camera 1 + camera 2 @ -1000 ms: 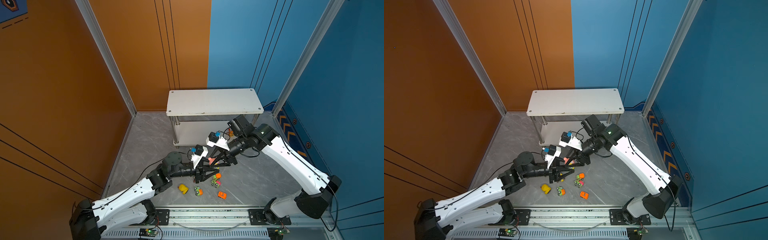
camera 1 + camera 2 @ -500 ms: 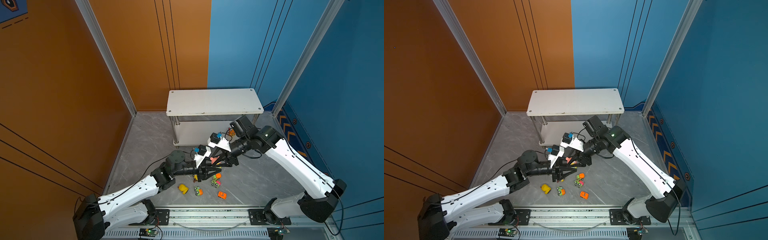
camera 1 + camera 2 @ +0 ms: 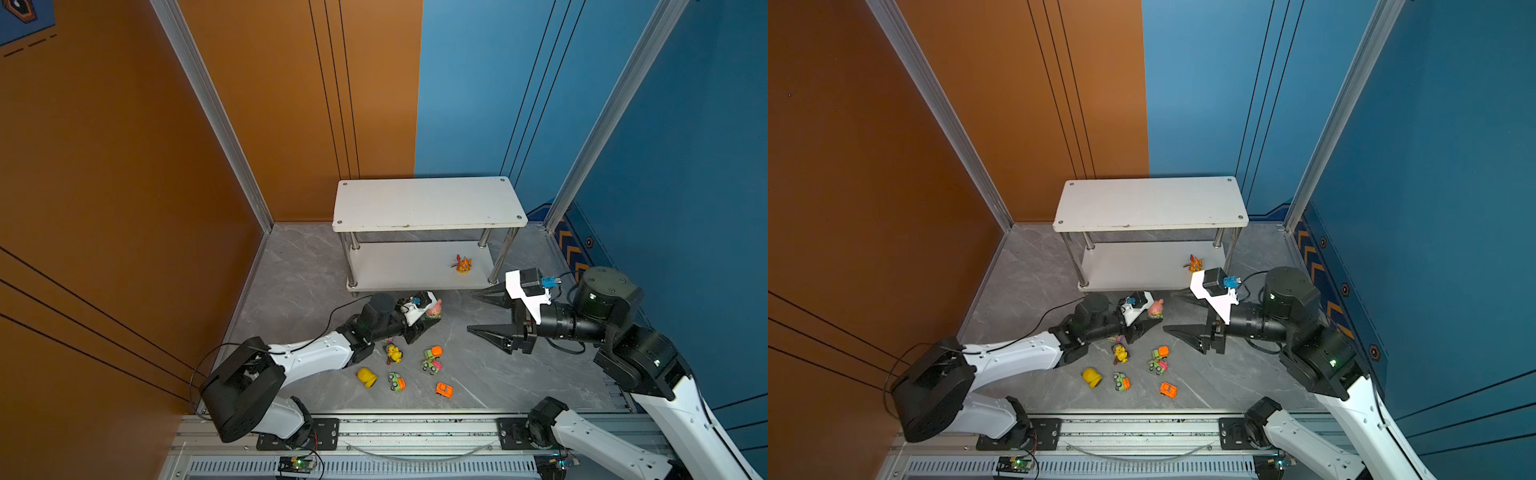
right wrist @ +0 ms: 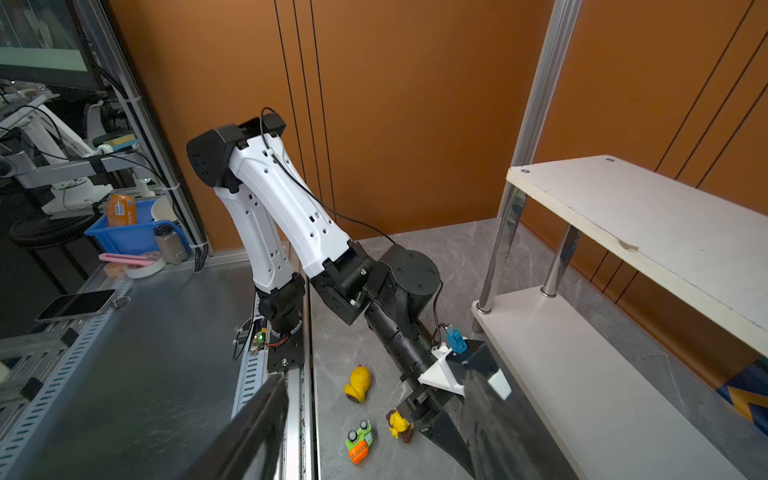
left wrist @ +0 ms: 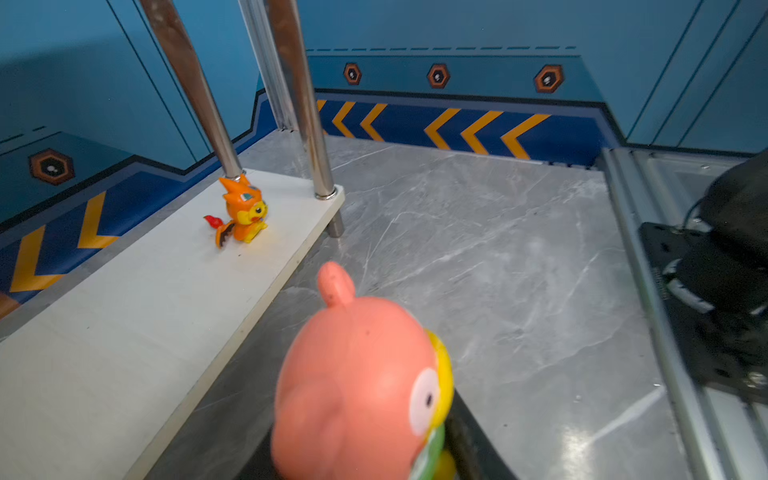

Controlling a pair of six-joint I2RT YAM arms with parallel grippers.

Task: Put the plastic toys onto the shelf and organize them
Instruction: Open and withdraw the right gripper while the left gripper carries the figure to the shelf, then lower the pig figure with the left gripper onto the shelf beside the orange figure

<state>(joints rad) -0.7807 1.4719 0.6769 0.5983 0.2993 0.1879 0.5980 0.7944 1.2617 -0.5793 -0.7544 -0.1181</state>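
My left gripper (image 3: 430,319) is shut on a pink figurine (image 3: 434,308), well above the floor in front of the shelf (image 3: 428,203). In the left wrist view the pink figurine (image 5: 357,395) fills the foreground and hides the jaws. An orange figurine (image 3: 462,264) stands on the shelf's lower board (image 5: 124,316), near its right end. My right gripper (image 3: 470,311) stands open and empty, to the right of the pink figurine. Lying on the floor are a yellow figurine (image 3: 394,353), a yellow duck (image 3: 366,376) and several small cars (image 3: 432,359).
The shelf's chrome legs (image 5: 307,124) rise by the lower board's right end. An orange car (image 3: 444,390) lies nearest the front rail (image 3: 415,428). The orange wall is on the left and the blue wall on the right. In the right wrist view the left arm (image 4: 291,216) crosses the floor.
My right gripper opened, let go of the pink figurine and drew back to the right. My left gripper kept the figurine and moved slightly toward the shelf.
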